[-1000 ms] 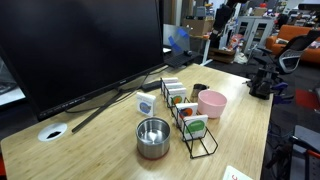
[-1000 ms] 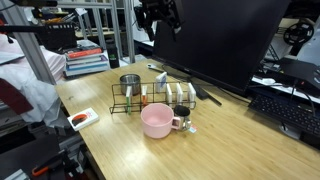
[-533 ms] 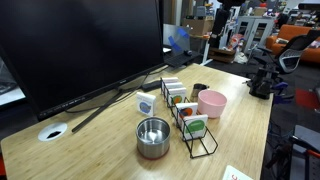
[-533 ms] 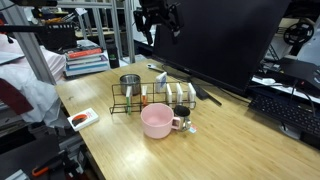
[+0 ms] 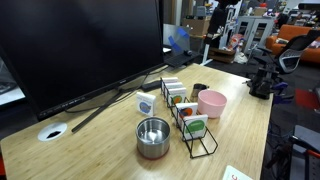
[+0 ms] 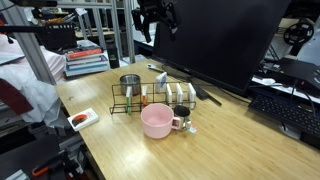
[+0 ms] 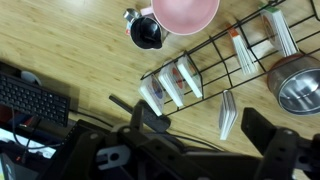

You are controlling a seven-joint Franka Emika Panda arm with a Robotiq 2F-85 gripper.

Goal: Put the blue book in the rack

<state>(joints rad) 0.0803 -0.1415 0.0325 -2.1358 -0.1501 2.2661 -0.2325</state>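
The blue book (image 5: 146, 103) stands on edge on the wooden table, next to the monitor's foot and outside the rack. In the wrist view it (image 7: 228, 113) shows edge-on, between the rack and my fingers. The black wire rack (image 5: 186, 112) (image 6: 153, 97) (image 7: 235, 55) holds a few small books in its slots. My gripper (image 6: 158, 22) hangs high above the table, open and empty. In the wrist view the gripper (image 7: 205, 140) has its jaws spread wide, well above the book.
A steel bowl (image 5: 153, 137) (image 7: 301, 87) and a pink bowl (image 5: 211, 103) (image 6: 157, 120) flank the rack, with a dark cup (image 7: 147, 30) beside the pink bowl. A large monitor (image 5: 80, 45) stands behind. A keyboard (image 6: 285, 110) lies at the table's edge.
My gripper has shifted slightly, high above the table. The book, rack and bowls have not moved.
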